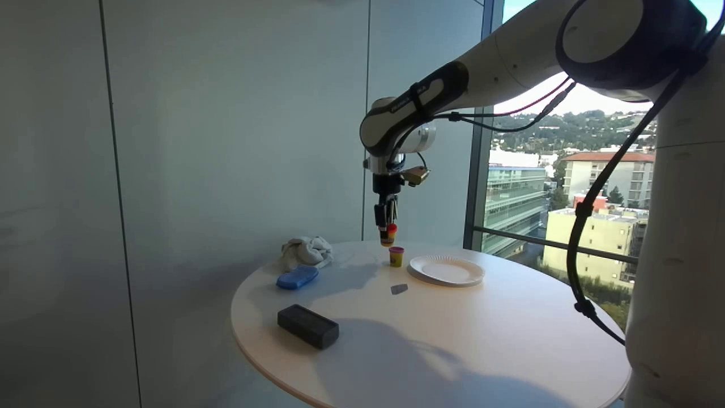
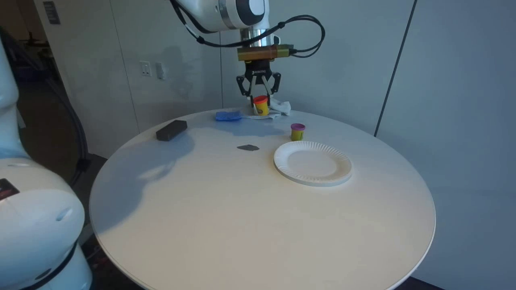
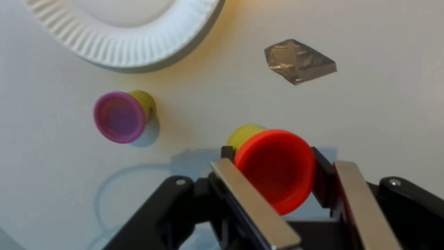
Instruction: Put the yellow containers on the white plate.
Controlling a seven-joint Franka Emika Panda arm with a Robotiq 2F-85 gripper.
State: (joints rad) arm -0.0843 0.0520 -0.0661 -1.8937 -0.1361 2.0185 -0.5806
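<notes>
Pale wall panels [image 1: 238, 124] and a window [image 1: 566, 187] are seen beyond a round white table [image 1: 498, 328]. The red-lidded yellow container [image 2: 263, 109] is grasped by the gripper [image 2: 260, 100], tilted, and held above the table. The purple-lidded yellow container [image 2: 297, 135] is stood upright on the table, near the white plate [image 2: 313, 164] but apart from it. Both are lidded, so their contents are concealed. In the wrist view, the plate is cut off by the top edge. In an exterior view, the cloth [image 2: 281, 107] is partly hidden behind the held container.
</notes>
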